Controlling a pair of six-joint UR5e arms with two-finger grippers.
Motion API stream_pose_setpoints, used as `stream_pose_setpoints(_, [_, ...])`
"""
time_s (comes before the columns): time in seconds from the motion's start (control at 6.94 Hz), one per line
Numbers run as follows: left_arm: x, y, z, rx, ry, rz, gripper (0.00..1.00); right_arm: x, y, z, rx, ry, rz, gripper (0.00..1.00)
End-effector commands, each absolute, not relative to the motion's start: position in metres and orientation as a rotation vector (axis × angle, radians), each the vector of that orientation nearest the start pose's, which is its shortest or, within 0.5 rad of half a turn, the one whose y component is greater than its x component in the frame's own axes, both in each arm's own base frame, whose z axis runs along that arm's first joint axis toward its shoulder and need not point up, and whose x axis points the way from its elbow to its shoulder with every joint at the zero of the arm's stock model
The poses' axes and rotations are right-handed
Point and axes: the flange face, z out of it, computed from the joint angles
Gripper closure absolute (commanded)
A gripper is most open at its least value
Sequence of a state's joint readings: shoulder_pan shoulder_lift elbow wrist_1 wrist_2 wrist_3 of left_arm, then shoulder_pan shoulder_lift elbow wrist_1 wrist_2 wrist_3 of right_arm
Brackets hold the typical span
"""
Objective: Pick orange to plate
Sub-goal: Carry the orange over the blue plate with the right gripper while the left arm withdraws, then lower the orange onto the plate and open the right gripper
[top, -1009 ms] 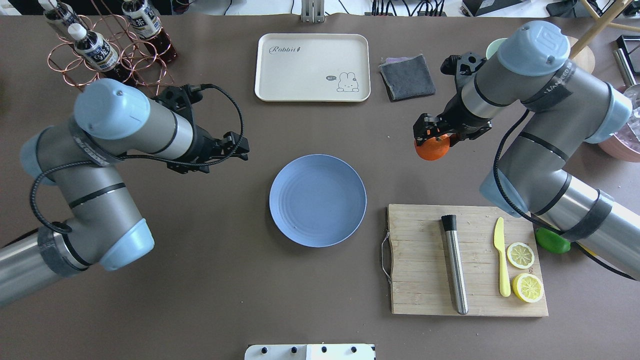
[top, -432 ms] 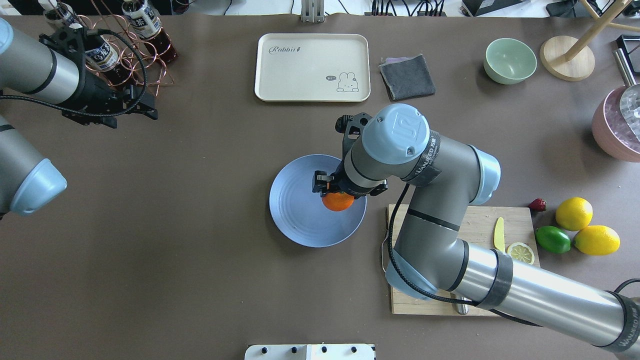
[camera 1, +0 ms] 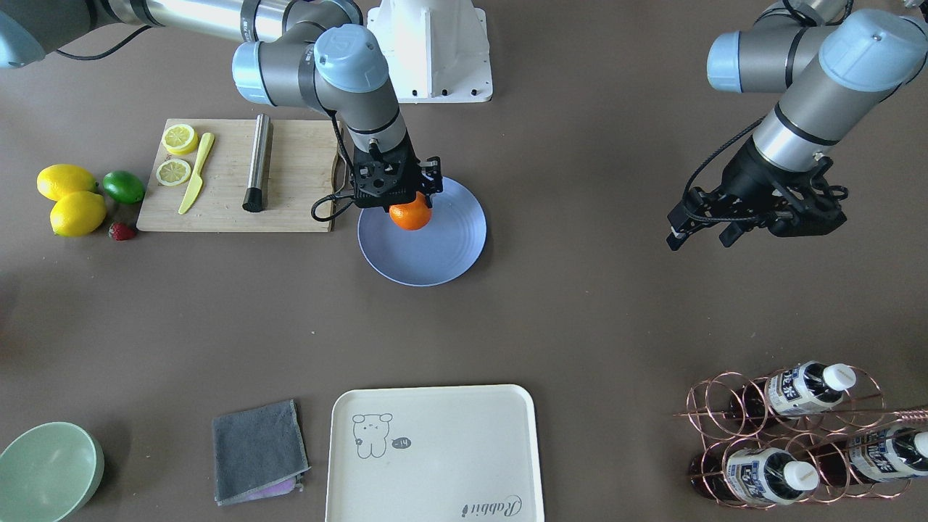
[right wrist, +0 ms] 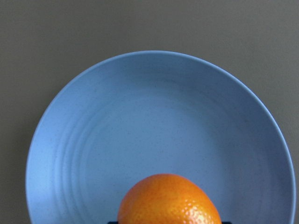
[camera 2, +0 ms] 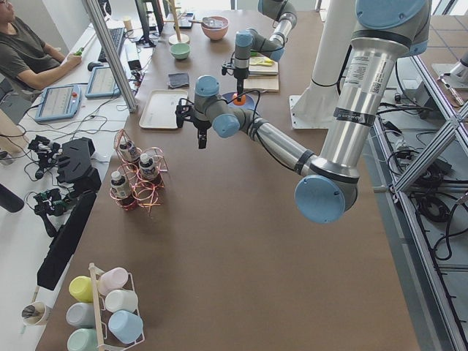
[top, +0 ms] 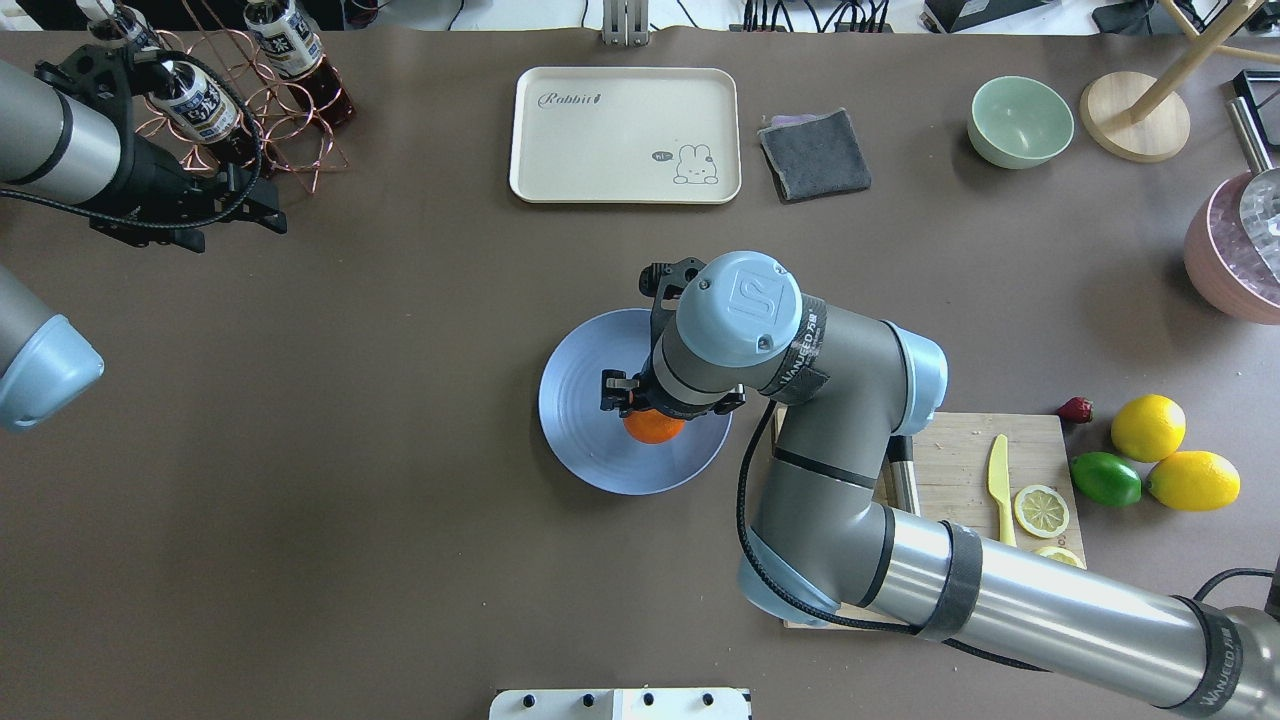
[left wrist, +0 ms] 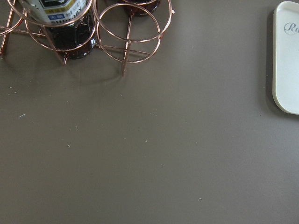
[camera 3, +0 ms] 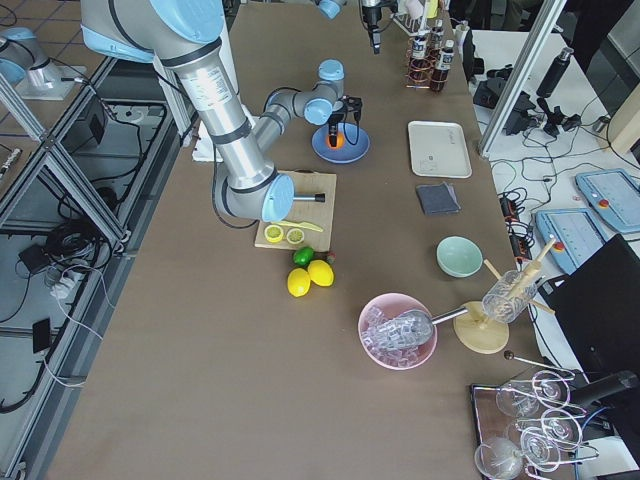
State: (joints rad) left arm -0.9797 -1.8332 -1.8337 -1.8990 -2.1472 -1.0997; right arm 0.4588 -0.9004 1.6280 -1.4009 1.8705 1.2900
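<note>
Over brown tabletop [top: 400, 450] | right fingers [top: 616, 390] clamp orange [top: 652, 428] over blue plate [top: 580, 400] | left fingers [camera 1: 681, 225] apart, empty

1. Right arm [top: 860, 370] on show: grey metal tubes, and a pale blue joint cap [top: 738, 308] with an embossed logo and small screws.
2. A black band [top: 812, 345] with white lettering wraps it; a black cable [top: 742, 500] loops alongside.
3. Left arm [camera 1: 797, 109]: the same grey and pale blue.
4. Right hand [camera 1: 407, 199] and left hand [camera 1: 699, 233] are black and angular.
5. The white base [camera 1: 431, 51] shows dark bolt heads.
</note>
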Motion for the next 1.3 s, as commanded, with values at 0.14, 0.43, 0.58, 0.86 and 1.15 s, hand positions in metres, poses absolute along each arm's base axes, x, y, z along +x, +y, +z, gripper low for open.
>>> stream_pose_setpoints(0.14, [0.255,-0.522,0.354,0.149,0.982,-0.219,0.03,-0.584,-0.397,0.222,0.054,-0.918,0.024,0.00])
stream_pose_setpoints(0.43, [0.252,-0.520,0.353,0.152,0.984,-0.220,0.03,-0.574,-0.402,0.214,0.068,-0.937,0.024,0.00])
stream_pose_setpoints(0.58, [0.247,-0.522,0.350,0.160,0.987,-0.226,0.03,-0.522,-0.428,0.216,0.085,-0.956,0.073,0.00])
stream_pose_setpoints(0.86, [0.187,-0.544,0.363,0.158,0.937,-0.139,0.03,-0.337,-0.514,0.289,0.031,-0.988,0.109,0.00])
stream_pose_setpoints(1.15, [0.095,-0.562,0.385,0.180,0.850,-0.005,0.03,-0.172,-0.554,0.399,0.097,-0.940,0.006,0.00])
